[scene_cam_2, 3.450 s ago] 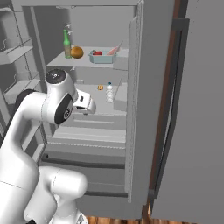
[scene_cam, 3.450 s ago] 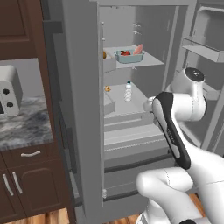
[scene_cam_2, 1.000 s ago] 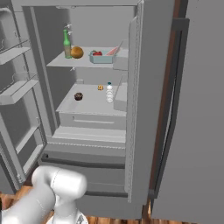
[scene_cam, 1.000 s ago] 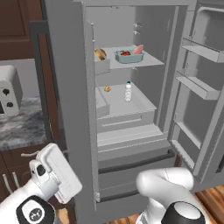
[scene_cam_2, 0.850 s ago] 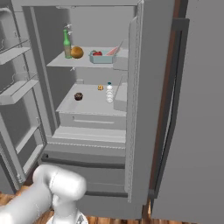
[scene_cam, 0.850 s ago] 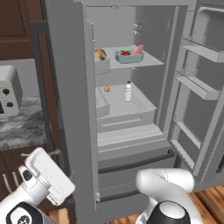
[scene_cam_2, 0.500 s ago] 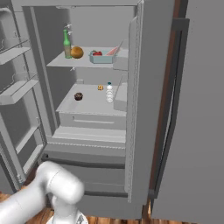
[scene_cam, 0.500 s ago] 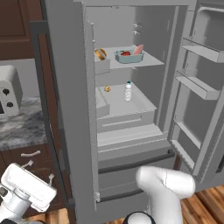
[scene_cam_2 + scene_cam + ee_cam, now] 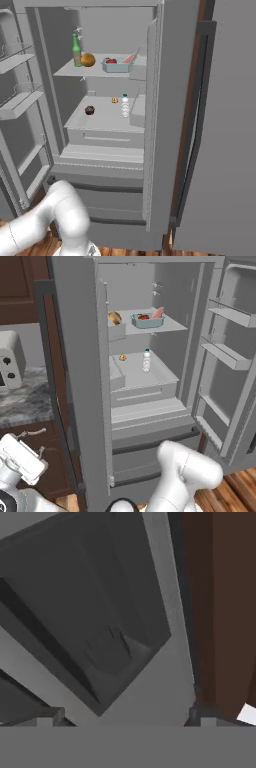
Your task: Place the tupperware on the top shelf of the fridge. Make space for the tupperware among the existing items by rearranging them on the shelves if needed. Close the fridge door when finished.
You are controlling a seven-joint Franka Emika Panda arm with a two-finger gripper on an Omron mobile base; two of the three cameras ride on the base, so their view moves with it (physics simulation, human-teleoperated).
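Observation:
The tupperware (image 9: 147, 320) (image 9: 116, 65), a pale teal tub with a red piece and a pink strip, sits on the top shelf (image 9: 172, 326) (image 9: 65, 70) of the open fridge (image 9: 165, 286). An orange-brown item (image 9: 115, 317) (image 9: 88, 59) and a green bottle (image 9: 76, 50) share that shelf. On the shelf below stand a small clear bottle (image 9: 146, 360) (image 9: 125, 106), a tiny lump (image 9: 122, 357) and a dark round item (image 9: 89, 110). My gripper (image 9: 125, 718) is open and holds nothing. It faces a dark grey panel. My white hand (image 9: 21, 458) hangs low, left of the fridge.
Both fridge doors stand open: one with railed bins (image 9: 227, 356), the other (image 9: 75, 381) edge-on with a dark bar handle. Brown cabinets (image 9: 30, 441) and a marbled counter (image 9: 25, 401) with a white appliance (image 9: 10, 363) lie left. Fridge drawers (image 9: 100, 195) sit below.
The arm has left the front of the fridge and swung down to the lower left beside the door. Over the last second the hand moved further left. The fridge's contents stayed put.

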